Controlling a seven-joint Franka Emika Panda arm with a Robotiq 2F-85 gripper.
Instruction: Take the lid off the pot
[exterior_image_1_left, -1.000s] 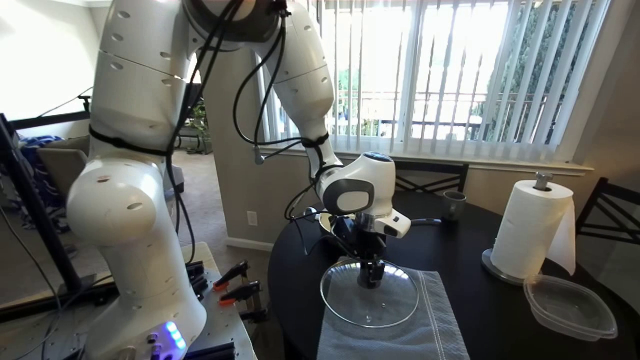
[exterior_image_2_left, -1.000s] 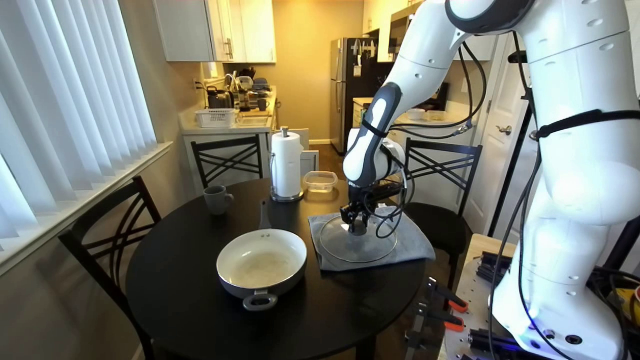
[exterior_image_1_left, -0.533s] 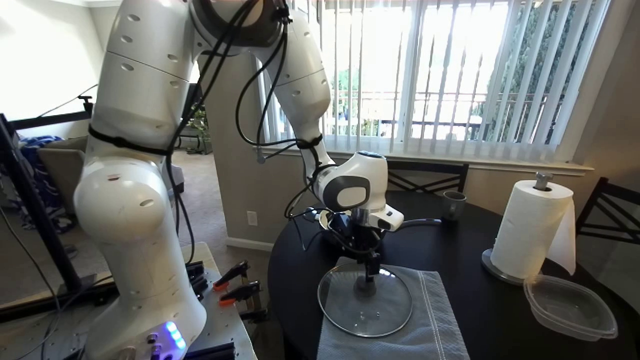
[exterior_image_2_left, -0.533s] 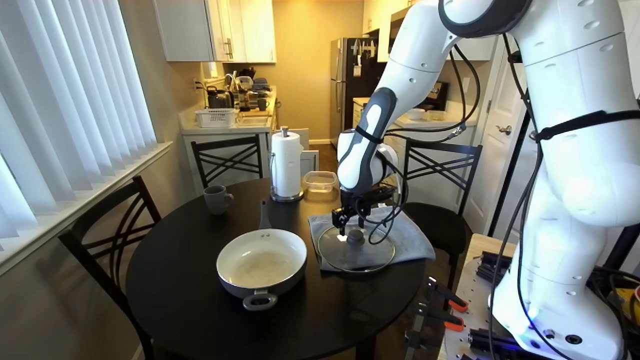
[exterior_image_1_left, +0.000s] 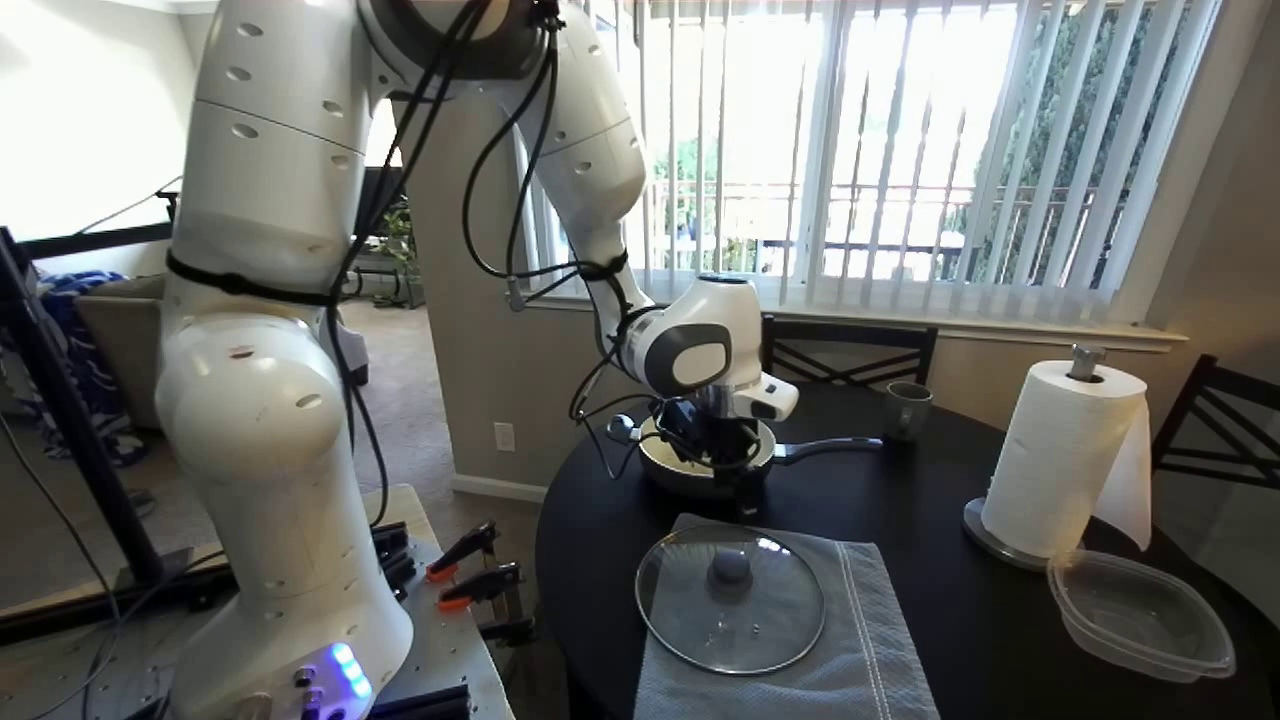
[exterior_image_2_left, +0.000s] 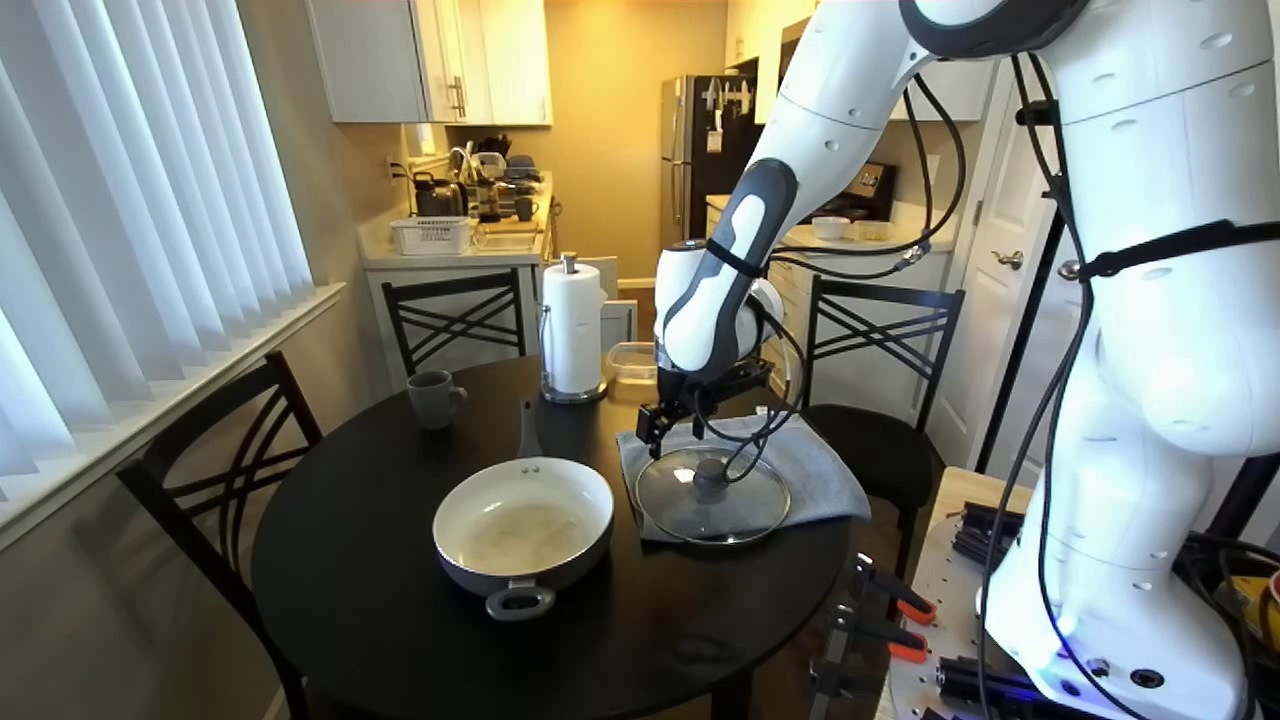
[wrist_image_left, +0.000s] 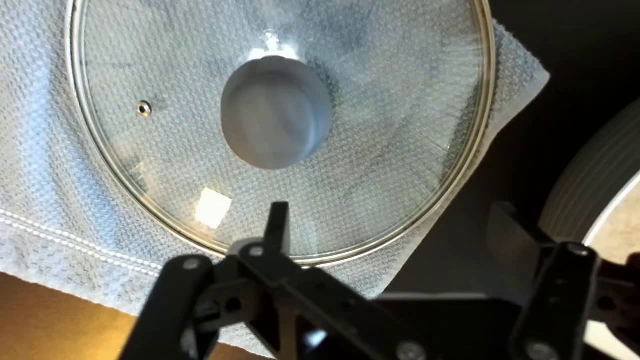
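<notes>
The round glass lid (exterior_image_1_left: 690, 625) lies flat on a grey cloth, its dark knob (exterior_image_2_left: 710, 474) pointing up. Beside the cloth stands the pot (exterior_image_2_left: 525, 510), a shallow pan with a pale interior, uncovered in both exterior views. Only part of the pot's wall (wrist_image_left: 575, 195) shows at the right of the wrist view. My gripper (wrist_image_left: 392, 212) is open, its fingers wide apart with nothing between them. It hangs above the lid's rim on the pot's side, clear of the knob (wrist_image_left: 276, 112). In an exterior view the gripper (exterior_image_1_left: 742, 495) hides part of the pot.
The grey cloth (exterior_image_2_left: 825, 485) covers part of the round black table (exterior_image_2_left: 380, 600). A paper towel roll (exterior_image_1_left: 1060, 460), a clear plastic container (exterior_image_1_left: 1140, 620) and a grey mug (exterior_image_2_left: 435, 400) stand on it. The pot's long handle (exterior_image_1_left: 835, 447) reaches toward the mug.
My gripper has let go of the lid's knob, opened, and moved up and away from it toward the pot's side. The lid has settled slightly and now rests still on the cloth.
</notes>
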